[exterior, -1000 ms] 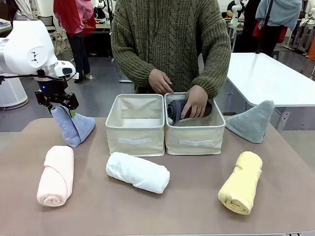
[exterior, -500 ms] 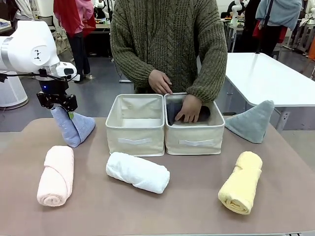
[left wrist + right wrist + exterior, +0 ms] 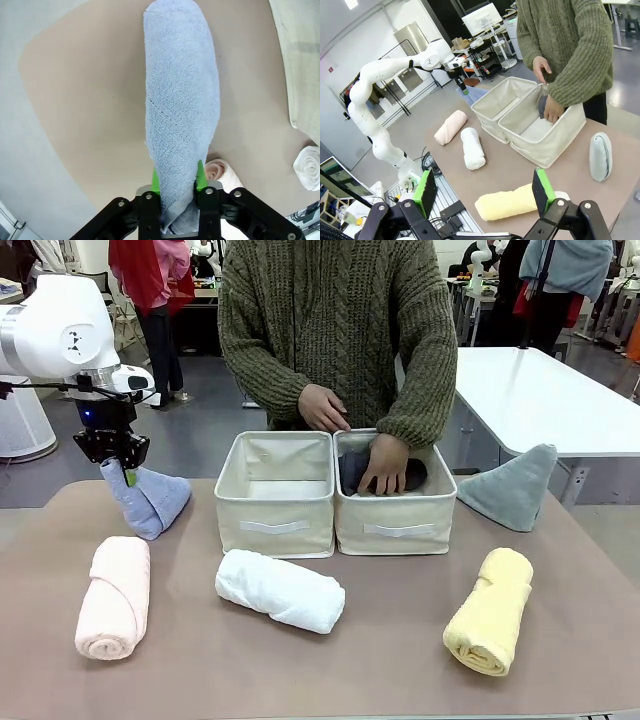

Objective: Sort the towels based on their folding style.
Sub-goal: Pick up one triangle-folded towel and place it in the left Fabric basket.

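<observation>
Brown tabletop (image 3: 380, 660) holds the light blue cone towel (image 3: 158, 502) at its far left, and my left gripper (image 3: 113, 465) is clamped on just its tip. I judge the soft terry could slip out or unfurl on lifting. My right gripper (image 3: 484, 192) gapes empty.

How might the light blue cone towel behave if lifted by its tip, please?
Probably floppy: the light blue towel is soft terry, pinched thin in the left gripper. Likely light, being fluffy. Its loose cone fold may sag or unroll.
</observation>
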Available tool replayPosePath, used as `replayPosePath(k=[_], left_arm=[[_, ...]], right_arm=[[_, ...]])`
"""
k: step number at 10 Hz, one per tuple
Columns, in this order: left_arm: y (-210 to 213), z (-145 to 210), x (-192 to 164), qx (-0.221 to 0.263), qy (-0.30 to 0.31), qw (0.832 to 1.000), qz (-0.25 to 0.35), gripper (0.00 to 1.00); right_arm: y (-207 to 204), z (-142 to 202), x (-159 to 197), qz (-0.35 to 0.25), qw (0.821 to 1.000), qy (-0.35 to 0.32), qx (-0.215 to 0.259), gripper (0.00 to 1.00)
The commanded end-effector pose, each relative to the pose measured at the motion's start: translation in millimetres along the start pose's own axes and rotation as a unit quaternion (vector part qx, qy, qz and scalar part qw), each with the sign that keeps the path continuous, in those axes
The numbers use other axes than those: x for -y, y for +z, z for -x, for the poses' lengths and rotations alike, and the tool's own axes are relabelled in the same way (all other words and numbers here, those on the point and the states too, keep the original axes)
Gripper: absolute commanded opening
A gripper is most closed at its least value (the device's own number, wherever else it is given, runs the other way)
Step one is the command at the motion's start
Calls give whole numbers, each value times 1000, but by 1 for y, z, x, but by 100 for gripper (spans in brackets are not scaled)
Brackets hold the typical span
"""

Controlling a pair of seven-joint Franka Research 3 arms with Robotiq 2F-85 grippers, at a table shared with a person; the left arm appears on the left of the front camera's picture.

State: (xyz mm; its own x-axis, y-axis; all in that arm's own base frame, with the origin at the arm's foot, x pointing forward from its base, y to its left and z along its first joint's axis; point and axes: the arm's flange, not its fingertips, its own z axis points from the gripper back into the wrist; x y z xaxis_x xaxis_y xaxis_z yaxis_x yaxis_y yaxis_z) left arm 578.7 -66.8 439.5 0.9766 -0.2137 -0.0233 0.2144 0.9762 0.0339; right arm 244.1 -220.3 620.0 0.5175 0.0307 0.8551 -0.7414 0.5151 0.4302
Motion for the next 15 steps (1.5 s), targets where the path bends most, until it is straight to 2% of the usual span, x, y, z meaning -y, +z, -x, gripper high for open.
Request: replayPosePath(k=[1,4,5,7,10,13,14,15], left_arm=[[4,-7,-4,-10,-5,1000,9,0],[14,-7,-7,0,-30,999,25,0],[32,2,-6,5,-48,998,28,8],[96,54,-2,50,-109,992,27,8],[165,135,-7,65,-182,980,44,8],[180,177,-19,73,-214,972,63,8],[177,184,-26,85,-197,974,67,8],[189,173,-17,66,-198,977,44,8]], right_arm=[[0,-2,1,-6,1000,9,9,100],[0,-2,1,-6,1000,9,9,100],[0,-2,1,-6,1000,9,9,100],[0,-2,1,-6,1000,9,9,100],[0,-2,1,-6,1000,9,9,100],[0,-2,1,-6,1000,9,9,100],[0,-2,1,-6,1000,9,9,100],[0,-2,1,-6,1000,9,9,100]])
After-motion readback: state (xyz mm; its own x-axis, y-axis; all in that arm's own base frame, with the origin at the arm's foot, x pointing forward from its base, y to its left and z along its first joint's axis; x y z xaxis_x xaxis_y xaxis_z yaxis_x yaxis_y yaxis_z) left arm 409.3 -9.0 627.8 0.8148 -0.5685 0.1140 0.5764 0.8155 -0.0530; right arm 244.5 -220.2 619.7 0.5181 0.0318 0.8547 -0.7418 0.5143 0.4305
